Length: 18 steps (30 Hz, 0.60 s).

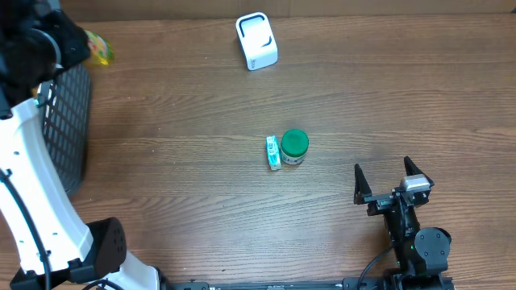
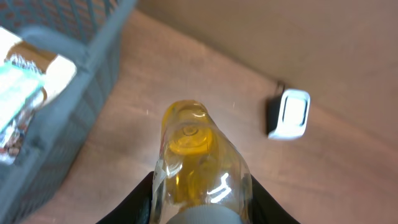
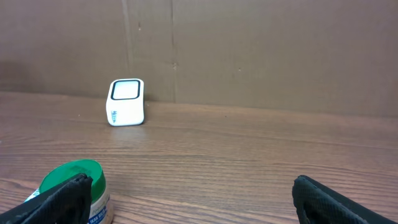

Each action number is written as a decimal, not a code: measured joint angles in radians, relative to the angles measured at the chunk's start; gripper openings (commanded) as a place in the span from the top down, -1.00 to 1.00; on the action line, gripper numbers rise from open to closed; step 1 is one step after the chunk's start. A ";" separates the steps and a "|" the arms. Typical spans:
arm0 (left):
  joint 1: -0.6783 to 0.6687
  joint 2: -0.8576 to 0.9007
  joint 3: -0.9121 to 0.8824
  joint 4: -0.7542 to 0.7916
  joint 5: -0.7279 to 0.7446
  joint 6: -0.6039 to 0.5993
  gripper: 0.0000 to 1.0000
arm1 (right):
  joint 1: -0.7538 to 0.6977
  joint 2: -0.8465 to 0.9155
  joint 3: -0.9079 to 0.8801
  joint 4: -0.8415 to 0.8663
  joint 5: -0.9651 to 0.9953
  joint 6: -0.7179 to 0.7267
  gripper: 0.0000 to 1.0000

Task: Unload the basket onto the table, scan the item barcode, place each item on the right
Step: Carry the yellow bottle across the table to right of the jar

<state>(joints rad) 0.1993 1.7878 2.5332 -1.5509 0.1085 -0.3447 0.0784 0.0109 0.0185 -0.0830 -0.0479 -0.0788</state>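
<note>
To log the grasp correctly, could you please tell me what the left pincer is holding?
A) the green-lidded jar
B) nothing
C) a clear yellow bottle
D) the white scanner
C: in the left wrist view the left pincer is closed on the clear yellow bottle, while the green-lidded jar and the white scanner stand apart on the table.

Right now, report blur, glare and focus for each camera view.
Left wrist: the yellow bottle fills the foreground, blurred, with white glints on its plastic; the basket is soft too, the scanner clearer. Right wrist: the scanner is crisp, the green-lidded jar slightly soft at the bottom edge. Overhead: even light, no glare, everything sharp except the blurred left gripper and its bottle.
</note>
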 measured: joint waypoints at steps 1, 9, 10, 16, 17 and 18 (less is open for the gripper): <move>-0.023 0.000 0.000 -0.018 -0.015 0.000 0.52 | 0.000 0.000 0.000 0.000 0.000 0.000 -1.00; -0.198 0.017 0.000 -0.115 -0.063 0.000 0.53 | 0.000 0.000 0.000 -0.001 0.000 0.000 -1.00; -0.217 0.026 0.000 -0.121 -0.064 0.000 0.53 | 0.000 0.000 0.000 -0.001 0.000 0.000 -1.00; -0.336 0.143 0.000 -0.129 -0.070 0.000 0.54 | 0.000 0.000 0.000 -0.001 0.000 0.000 -1.00; -0.358 0.176 0.000 -0.129 -0.072 0.000 0.54 | 0.000 0.000 0.000 0.000 0.000 0.000 -1.00; -0.373 0.197 0.000 -0.128 -0.072 0.000 0.54 | 0.000 0.000 0.000 0.000 0.000 0.000 -1.00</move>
<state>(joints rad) -0.1738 1.9846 2.5336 -1.6791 0.0360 -0.3447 0.0780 0.0109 0.0185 -0.0830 -0.0479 -0.0788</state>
